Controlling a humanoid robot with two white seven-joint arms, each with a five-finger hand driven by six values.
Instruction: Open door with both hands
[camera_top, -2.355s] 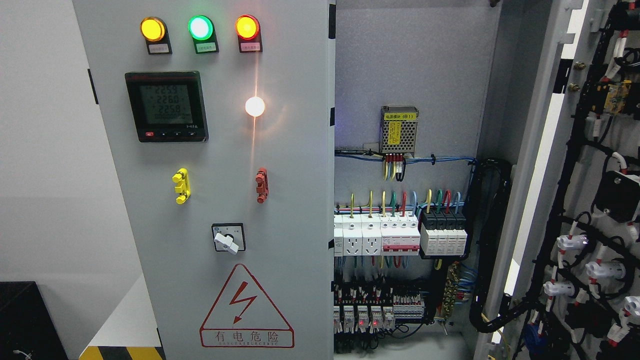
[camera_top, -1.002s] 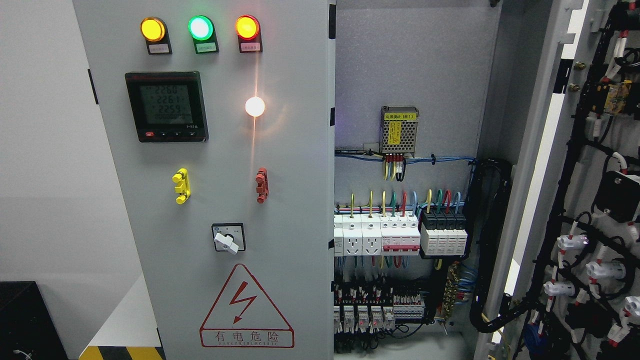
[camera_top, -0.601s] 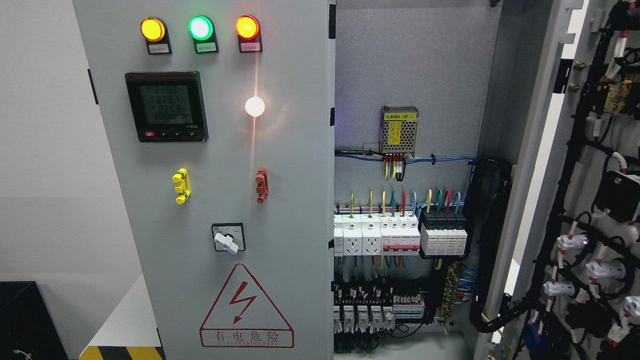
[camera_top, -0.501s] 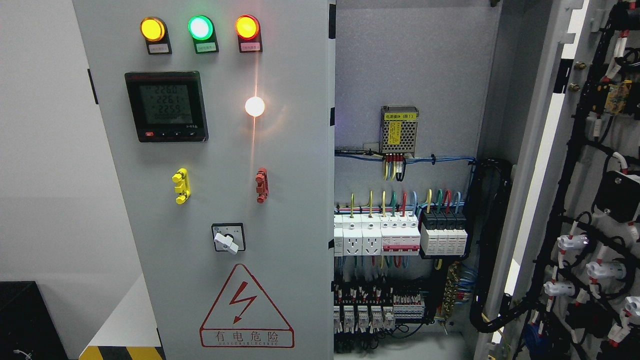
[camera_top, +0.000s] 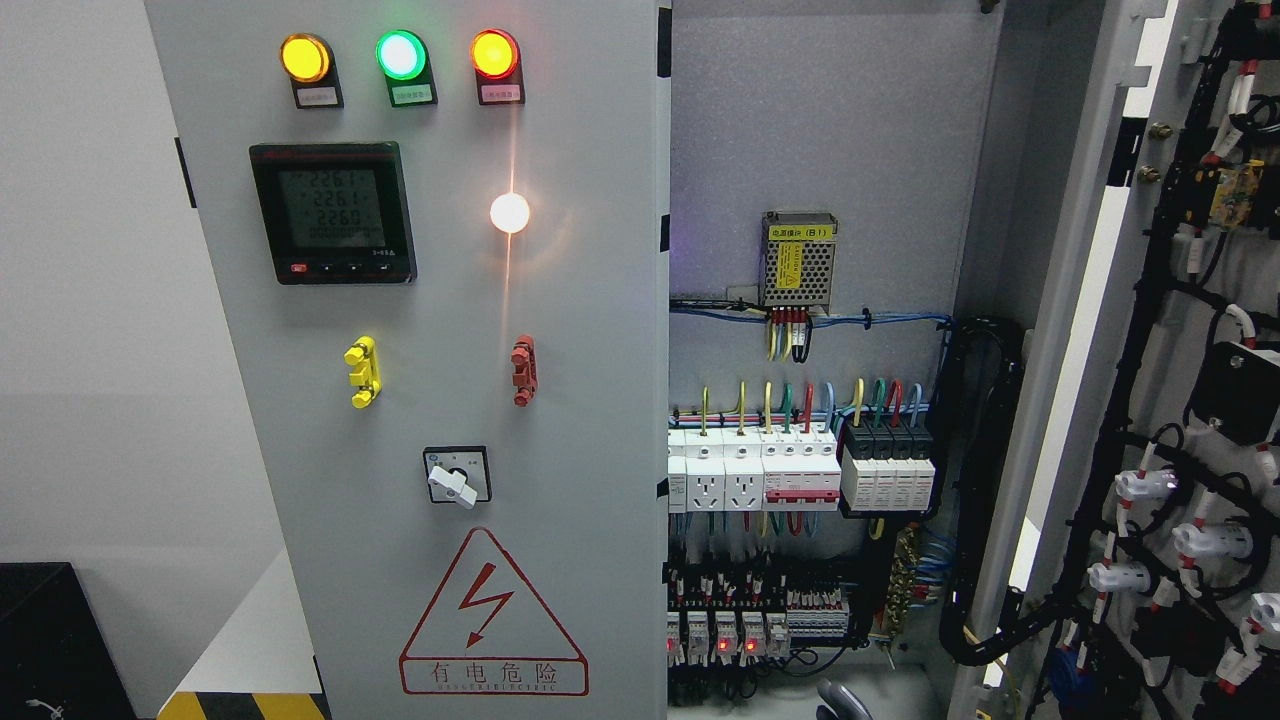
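1. Head view: only a small dark grey tip of the right hand (camera_top: 840, 702) is seen, at the bottom edge just right of the middle.
2. The tip is seen low in front of the cabinet's open right half, below the rows of terminal blocks (camera_top: 755, 625); nothing is seen to be touched by it.
3. Too little of the hand is shown for it to be told whether it is spread, curled or clamped on anything.
4. The right door (camera_top: 1085, 300) is found swung wide open at the far right, with its inner face and black wiring harness (camera_top: 1150, 330) turned towards the camera.
5. The left door (camera_top: 580, 400) is seen shut and flat to the camera, covering the left half of the cabinet.
6. Three lit indicator lamps (camera_top: 400, 55), a digital meter (camera_top: 332, 212), a yellow handle (camera_top: 362, 372), a red handle (camera_top: 523, 370), a rotary switch (camera_top: 457, 477) and a hazard triangle (camera_top: 492, 618) are carried on the left door.
7. Inside the opening, white breakers (camera_top: 755, 470) and a meshed power supply (camera_top: 798, 259) are mounted on the back plate.
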